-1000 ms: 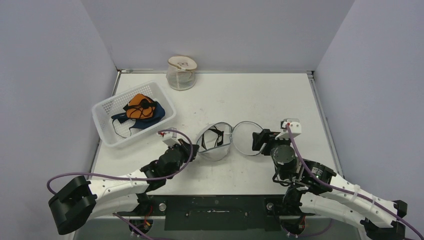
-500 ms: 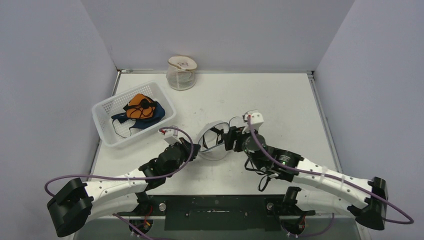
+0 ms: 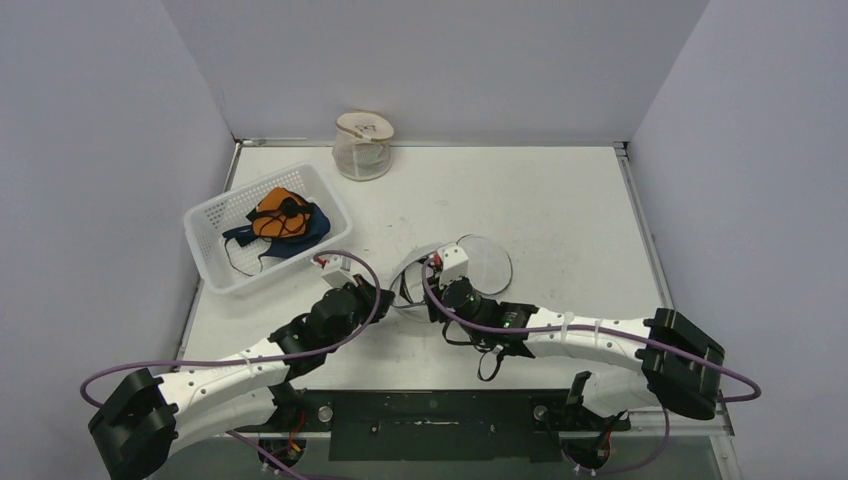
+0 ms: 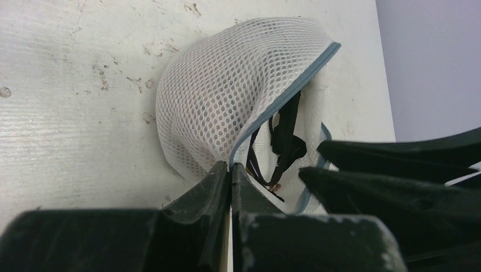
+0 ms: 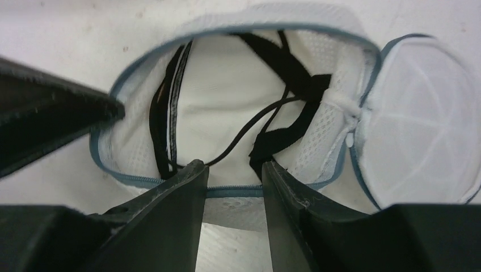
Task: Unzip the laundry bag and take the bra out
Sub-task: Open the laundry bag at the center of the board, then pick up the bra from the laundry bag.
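Observation:
The white mesh laundry bag with a blue zipper rim lies open mid-table, its round lid flipped to the right. A black bra lies inside, straps across the bowl; it also shows in the left wrist view. My left gripper is shut on the bag's blue zipper edge at the left side. My right gripper is part shut, its fingers closing on the bag's near rim, above the bra; it shows in the top view.
A white basket at the left holds orange and blue garments. A clear round container stands at the back. The right arm's fingers sit close beside my left gripper.
My right arm has swung left from beside the lid to over the bag's opening. The left gripper has kept its hold on the bag's rim.

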You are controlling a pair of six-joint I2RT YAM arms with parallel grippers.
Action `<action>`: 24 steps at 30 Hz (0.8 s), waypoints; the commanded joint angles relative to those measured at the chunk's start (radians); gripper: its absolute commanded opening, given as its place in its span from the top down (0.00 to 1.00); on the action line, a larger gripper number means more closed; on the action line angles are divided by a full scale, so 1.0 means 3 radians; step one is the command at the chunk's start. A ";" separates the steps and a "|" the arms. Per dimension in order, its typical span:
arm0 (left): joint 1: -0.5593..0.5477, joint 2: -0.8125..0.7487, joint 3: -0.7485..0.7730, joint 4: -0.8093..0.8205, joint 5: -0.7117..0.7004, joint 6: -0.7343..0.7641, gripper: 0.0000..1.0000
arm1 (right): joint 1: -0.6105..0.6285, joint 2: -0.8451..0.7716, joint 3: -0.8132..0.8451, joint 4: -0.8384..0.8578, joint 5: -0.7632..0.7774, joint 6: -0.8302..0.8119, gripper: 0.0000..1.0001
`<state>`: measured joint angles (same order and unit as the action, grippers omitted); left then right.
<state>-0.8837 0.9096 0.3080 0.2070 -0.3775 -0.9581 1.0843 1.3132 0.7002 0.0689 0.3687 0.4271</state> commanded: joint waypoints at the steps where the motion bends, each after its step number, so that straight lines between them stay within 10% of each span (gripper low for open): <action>1: 0.0051 -0.0033 0.0020 -0.0019 0.0141 -0.0017 1.00 | 0.0268 -0.0013 -0.0266 0.0181 0.0041 -0.0009 0.59; 18: 0.0067 -0.0007 0.0120 -0.0215 0.0282 0.0147 1.00 | 0.0599 -0.0769 -0.0365 0.0111 0.0476 0.0121 0.41; 24: 0.0064 0.0115 0.0162 -0.0160 0.0391 0.0167 1.00 | 0.0580 -0.0181 0.0275 -0.0200 0.0575 -0.0015 0.40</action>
<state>-0.8684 0.9302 0.3080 0.1425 -0.2947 -0.9306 1.2579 1.1484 0.6533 0.0391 0.4881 0.4534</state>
